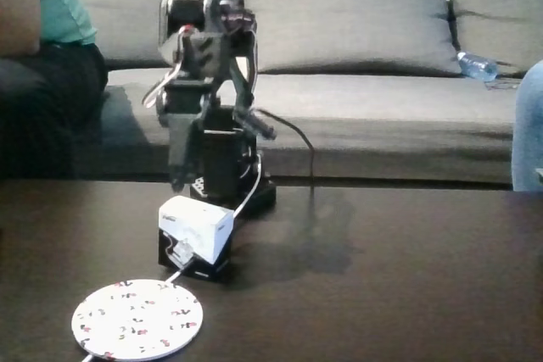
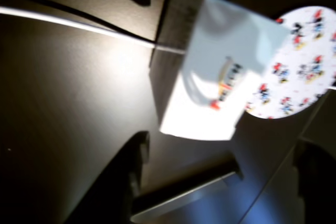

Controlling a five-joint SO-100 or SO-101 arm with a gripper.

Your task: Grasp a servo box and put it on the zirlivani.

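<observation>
The servo box, white on top and black below, stands on the dark table just in front of the arm's base. In the wrist view the servo box lies ahead of the two dark fingers, not between them. My gripper is open, its jaws spread wide, and it hangs above and behind the box. The zirlivani, a flat round white disc with small red and dark figures, lies near the table's front edge, left of the box. In the wrist view the zirlivani shows beyond the box.
A white cable runs from the arm's base under the box toward the disc. Behind the table is a grey sofa with a water bottle; a person sits at the left, and a knee shows at the right edge.
</observation>
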